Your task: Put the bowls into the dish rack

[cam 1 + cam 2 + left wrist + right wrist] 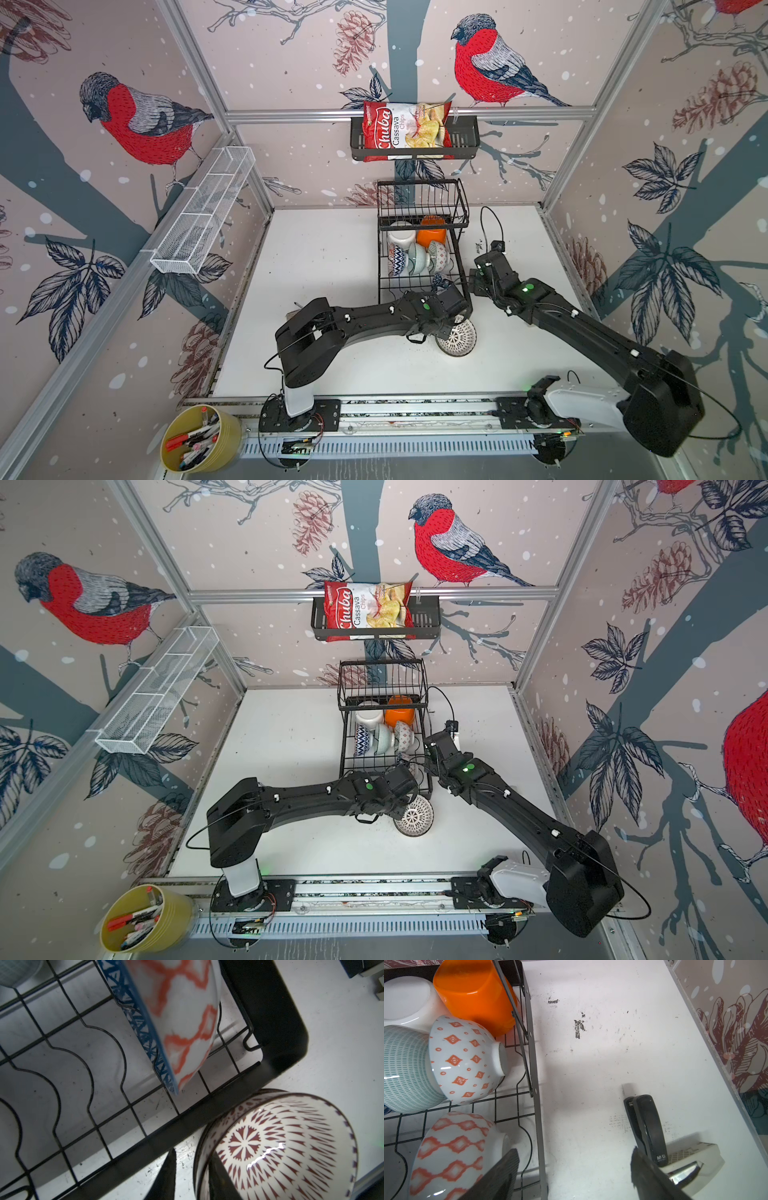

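- Maroon-patterned bowl sits on the desk, just beside the near corner of the dish rack; other bowls lie inside the rack
- Left gripper straddles its rim, slightly parted, outer finger clear of the wall
- Right gripper spread wide, empty, one finger by the orange-lattice bowl; stapler lies near

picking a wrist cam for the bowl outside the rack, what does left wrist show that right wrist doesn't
Only left wrist: the white ceramic bowl with a dark red petal pattern, outside the black wire dish rack, the left gripper straddling its rim. Only right wrist: the orange rounded-square plastic bowl, plain white bowl, orange-diamond bowl, a black stapler, the open right gripper. Both: the rack and the white bowl with an orange lattice standing in it.
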Controlling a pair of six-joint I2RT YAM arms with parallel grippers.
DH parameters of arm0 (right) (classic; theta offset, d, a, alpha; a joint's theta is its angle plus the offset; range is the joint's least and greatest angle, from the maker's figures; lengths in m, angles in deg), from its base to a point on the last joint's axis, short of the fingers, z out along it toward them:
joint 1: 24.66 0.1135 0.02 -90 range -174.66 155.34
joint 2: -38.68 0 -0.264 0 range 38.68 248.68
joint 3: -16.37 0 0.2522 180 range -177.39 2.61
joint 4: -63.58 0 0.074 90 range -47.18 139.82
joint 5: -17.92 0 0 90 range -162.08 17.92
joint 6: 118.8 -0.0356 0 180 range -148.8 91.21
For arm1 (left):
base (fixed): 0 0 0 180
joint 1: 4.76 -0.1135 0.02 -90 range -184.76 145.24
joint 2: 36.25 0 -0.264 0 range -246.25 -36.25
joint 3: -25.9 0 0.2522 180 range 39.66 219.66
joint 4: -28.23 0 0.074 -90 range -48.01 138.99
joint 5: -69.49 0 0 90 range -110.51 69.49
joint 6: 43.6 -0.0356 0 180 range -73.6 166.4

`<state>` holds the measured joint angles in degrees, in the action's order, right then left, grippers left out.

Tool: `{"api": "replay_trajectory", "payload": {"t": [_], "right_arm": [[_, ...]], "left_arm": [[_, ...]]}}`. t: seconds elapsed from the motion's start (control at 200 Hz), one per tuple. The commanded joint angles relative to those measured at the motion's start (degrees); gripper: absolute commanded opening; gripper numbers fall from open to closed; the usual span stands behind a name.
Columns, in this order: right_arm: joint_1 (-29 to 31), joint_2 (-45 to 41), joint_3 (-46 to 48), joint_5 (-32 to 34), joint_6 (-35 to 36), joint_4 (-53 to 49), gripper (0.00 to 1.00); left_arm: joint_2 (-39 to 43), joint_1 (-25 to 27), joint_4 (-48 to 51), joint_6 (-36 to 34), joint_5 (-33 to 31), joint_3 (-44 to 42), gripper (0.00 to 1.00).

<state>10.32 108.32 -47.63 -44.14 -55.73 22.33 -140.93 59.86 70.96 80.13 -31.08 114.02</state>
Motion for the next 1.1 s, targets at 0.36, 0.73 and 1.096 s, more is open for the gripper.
{"api": "replay_trajectory", "payload": {"t": [0.36,0.73,1.096], "right_arm": [[0.1,-0.2,0.4,-0.2,-0.3,0.5,0.85],[0.1,-0.1,0.5,-0.2,-0.3,0.7,0.85],[0.1,-0.2,0.6,-0.2,-0.4,0.5,0.85]], "left_arm": [[0.0,0.9,2.8,0.2,-3.1,1.8,0.13],[-0.3,1.1,2.8,-0.1,-3.0,1.8,0.0],[2.2,1.1,-0.8,-0.2,-2.6,-0.8,0.0]]}}
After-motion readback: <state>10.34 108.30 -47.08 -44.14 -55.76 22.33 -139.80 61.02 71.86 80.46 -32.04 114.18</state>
